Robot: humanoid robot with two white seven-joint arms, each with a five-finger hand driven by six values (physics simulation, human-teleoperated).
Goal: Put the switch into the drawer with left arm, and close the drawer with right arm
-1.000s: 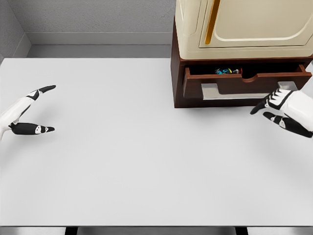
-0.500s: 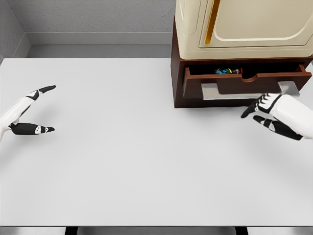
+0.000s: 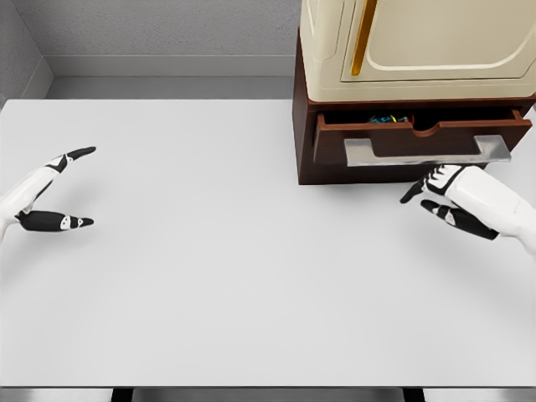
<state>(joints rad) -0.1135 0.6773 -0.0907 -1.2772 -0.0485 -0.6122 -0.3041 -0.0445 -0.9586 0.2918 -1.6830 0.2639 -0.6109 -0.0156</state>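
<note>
Switch (image 3: 387, 120) lies inside the part-open drawer (image 3: 423, 138) at one o'clock. Our right hand (image 3: 442, 199), fingers loose and empty, hovers below the handle (image 3: 425, 151); pushing off-centre could jam it. Left hand (image 3: 48, 191) rests released at nine o'clock on the surface (image 3: 218, 268).

A dark reddish-brown drawer (image 3: 419, 142) with a silver-grey handle (image 3: 425, 152) sits under a cream cabinet (image 3: 419, 46) with a gold strip, on a plain white table (image 3: 209, 268), while both hands, left (image 3: 42, 197) and right (image 3: 456, 201), are white with black fingers.
</note>
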